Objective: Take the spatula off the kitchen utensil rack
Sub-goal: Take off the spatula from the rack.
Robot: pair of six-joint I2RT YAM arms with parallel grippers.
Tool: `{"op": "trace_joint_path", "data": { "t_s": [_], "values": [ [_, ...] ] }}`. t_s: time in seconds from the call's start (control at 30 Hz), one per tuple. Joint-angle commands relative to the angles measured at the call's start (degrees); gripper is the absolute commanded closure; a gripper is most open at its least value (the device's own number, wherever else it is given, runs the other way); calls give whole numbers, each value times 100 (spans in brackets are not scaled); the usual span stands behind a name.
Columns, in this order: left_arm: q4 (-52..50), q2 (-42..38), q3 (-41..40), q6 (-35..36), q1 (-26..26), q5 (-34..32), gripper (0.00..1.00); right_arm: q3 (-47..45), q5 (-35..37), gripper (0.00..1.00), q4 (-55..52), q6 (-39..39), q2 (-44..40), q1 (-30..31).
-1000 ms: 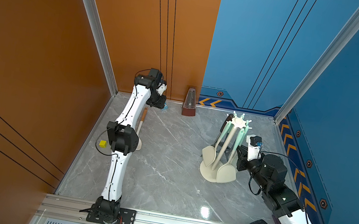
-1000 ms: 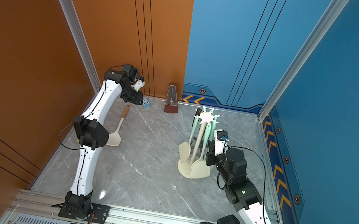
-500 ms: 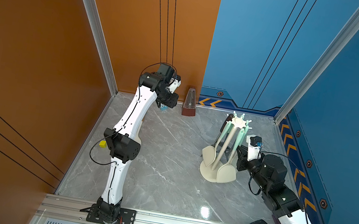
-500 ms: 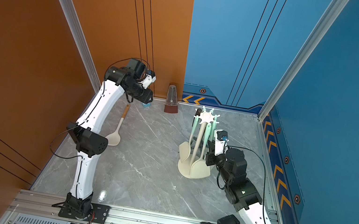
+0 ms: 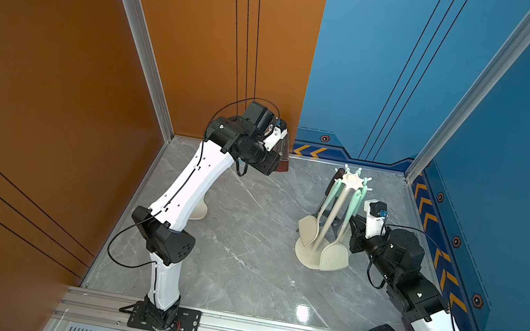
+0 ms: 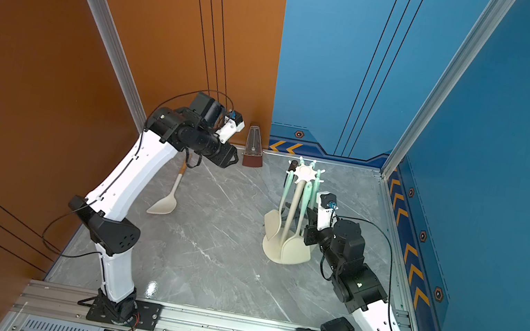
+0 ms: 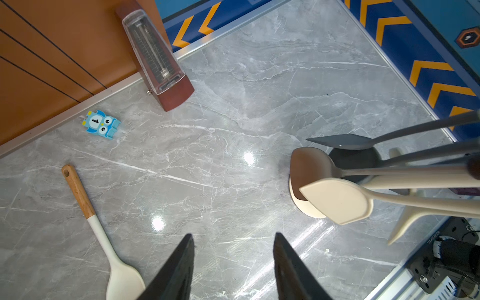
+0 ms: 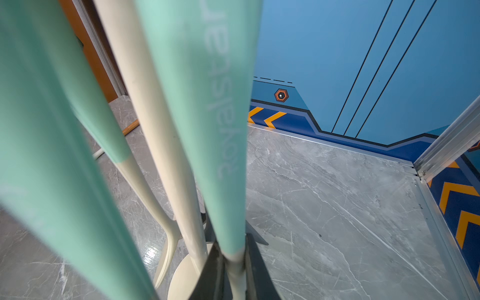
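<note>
Grip first: the right claw [image 8: 233, 249] sits clamped low on the mint-handled spatula [image 8: 220, 104], seemingly to unhook it from the rack [image 5: 350, 180], while the left claw [image 7: 233, 236] hangs apart, empty.

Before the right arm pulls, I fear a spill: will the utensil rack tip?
Probably tippy: the kitchen utensil rack is a thin pole on a round base, utensils hung from its crown. With the right gripper shut on the spatula, a sideways pull could topple it; lifting seems safer.
</note>
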Motion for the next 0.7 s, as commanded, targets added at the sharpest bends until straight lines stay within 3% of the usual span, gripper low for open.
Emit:
{"op": "trace_joint_path", "data": {
  "t_s": [0.0, 0.1, 0.33, 0.43, 0.67],
  "values": [
    [366, -454, -469, -146, -197, -213, 49, -119, 96, 85, -368, 160, 24, 30],
    [1023, -1040, -1488, -134, -410, -330, 49, -123, 114, 85, -387, 168, -28, 30],
    [3693, -2920, -4592, -322, -502, 14, 46, -131, 111, 85, -403, 191, -67, 55],
    [4389, -3405, -5300, -424, -529, 201, 44, -111, 96, 85, -403, 182, -26, 63],
    [5040, -3897, -6105, -293, -863, 404, 42, -102, 93, 85, -404, 182, 42, 74]
  ]
}}
